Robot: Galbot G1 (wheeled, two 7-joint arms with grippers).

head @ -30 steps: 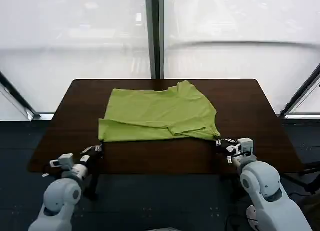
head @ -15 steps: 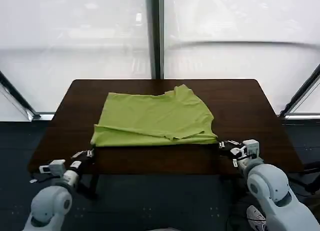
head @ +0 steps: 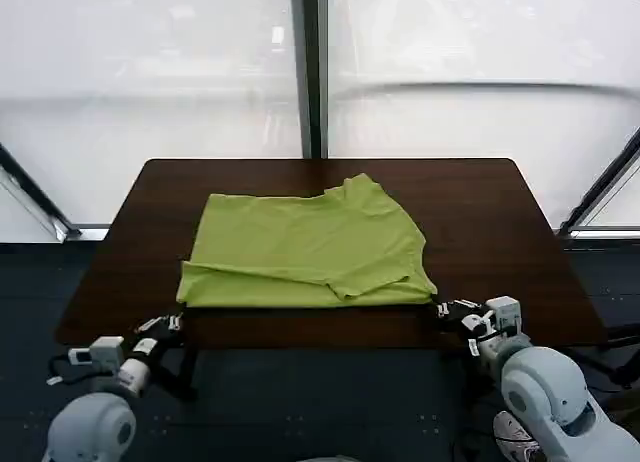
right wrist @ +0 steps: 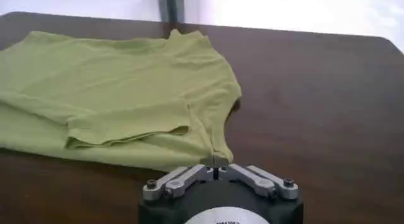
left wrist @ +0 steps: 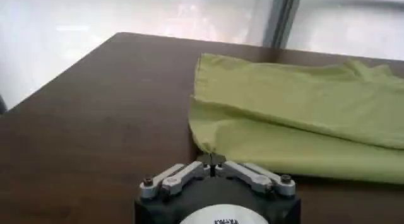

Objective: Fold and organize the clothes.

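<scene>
The clothes are one lime-green T-shirt, lying partly folded on the dark wooden table, its near edge close to the table's front. My left gripper is shut on the shirt's near left corner. My right gripper is shut on the near right corner. In the left wrist view the left gripper pinches a tip of cloth. The right wrist view shows the right gripper doing the same, with a folded sleeve lying just beyond it.
Bare table runs to the left and right of the shirt and behind it. The front edge lies just below both grippers. Beyond the table stand bright windows with a dark post.
Both grippers have drawn back toward the table's front edge with the shirt's corners. The shirt has slid nearer and a little to the left.
</scene>
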